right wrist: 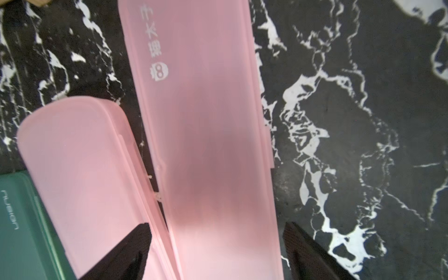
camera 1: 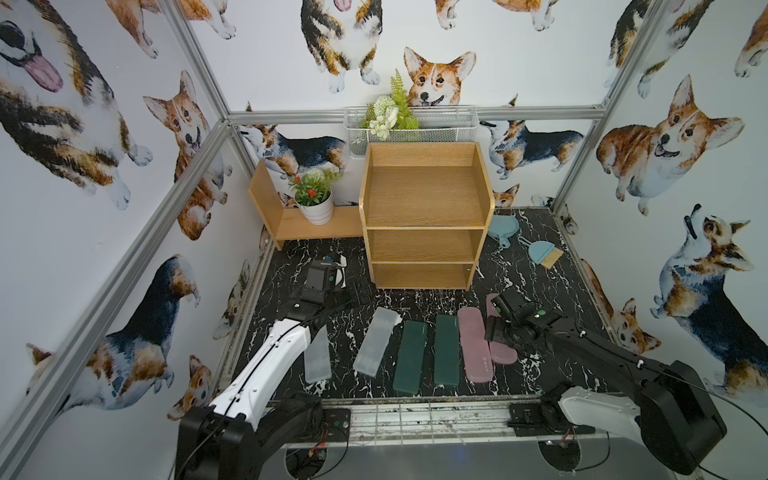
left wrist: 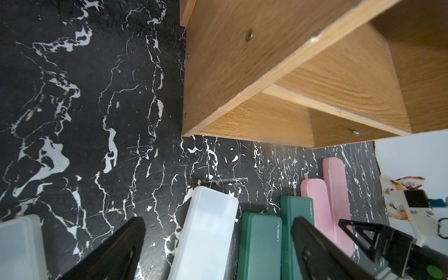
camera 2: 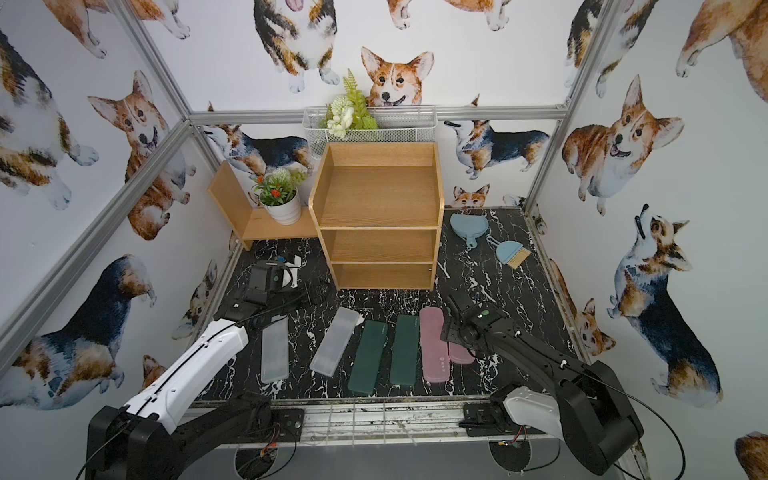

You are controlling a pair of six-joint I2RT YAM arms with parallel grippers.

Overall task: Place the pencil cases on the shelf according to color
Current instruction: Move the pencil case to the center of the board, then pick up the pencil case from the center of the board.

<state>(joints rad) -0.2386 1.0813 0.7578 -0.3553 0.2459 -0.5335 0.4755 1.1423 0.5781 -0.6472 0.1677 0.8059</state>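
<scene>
Right wrist view: my right fingers [right wrist: 126, 254] stand apart astride the pink case [right wrist: 201, 133] nearer the table's [right wrist: 363, 126] right edge; probably light, stiff, slick, so I'd pinch its long sides mid-length.

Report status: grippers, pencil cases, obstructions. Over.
Right gripper open, astride the outer pink case. Left gripper open, empty. Shelf bare. Second pink case close beside, crowding one jaw.

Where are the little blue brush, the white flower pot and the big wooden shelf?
blue brush [camera 1: 541, 250]: in a top view, on its blue head, beside the bristles.
white flower pot [camera 1: 318, 214]: in a top view, on the pot's front wall.
shelf [camera 1: 424, 195]: in a top view, on the bare top board.
</scene>
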